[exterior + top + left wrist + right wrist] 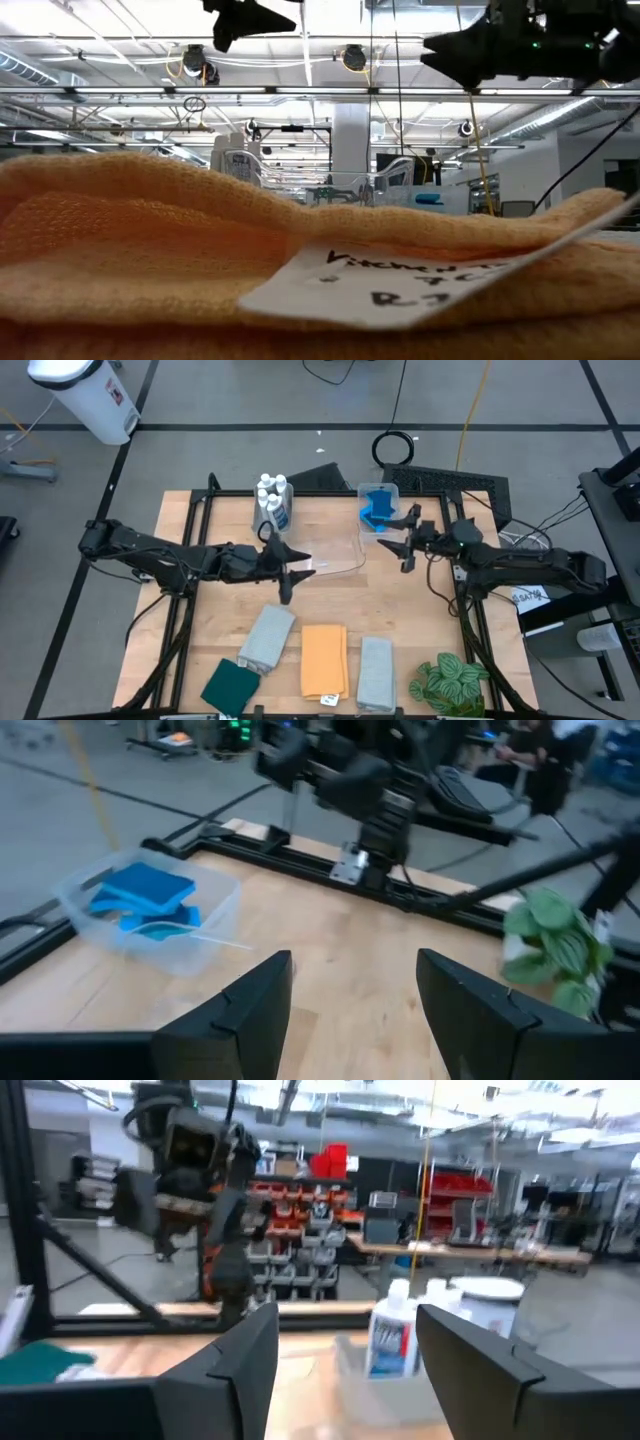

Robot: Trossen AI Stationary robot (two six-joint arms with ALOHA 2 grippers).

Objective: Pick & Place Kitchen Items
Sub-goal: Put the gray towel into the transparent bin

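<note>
- My left gripper (290, 570) hangs above the middle of the table (200, 510), fingers spread, nothing between them.
- My right gripper (406, 540) hangs over the back right part of the table, also spread and empty, just beside the bin (392, 491) that holds the blue sponges (377, 508).
- In the left wrist view that bin (80, 905) sits ahead of my fingers (245, 1010), the sponges (145, 895) piled loosely inside it.
- The white bottles (272, 500) stand bunched at the back edge, left of centre; the right wrist view shows them (395, 1335) beyond my fingers (470, 1360).
- A clear tray (335, 555) lies flat between the two grippers.
- Along the front edge lie the folded cloths: dark green (232, 685) near the left corner, grey (267, 637) just touching it, orange (324, 658) in the middle, a second grey (376, 672) to its right. The plant (450, 680) sits in the front right corner.
- Nothing is in hand yet; I judge a cloth the nearest pick for the left.
- The cloths should be light and limp: I would pinch a folded edge through all layers, or the stack will sag open.
- The bottles look light, smooth and easy to topple: take one around the body, below the cap.
- The sponges should squash: grip across the wavy sides, gently.
</note>
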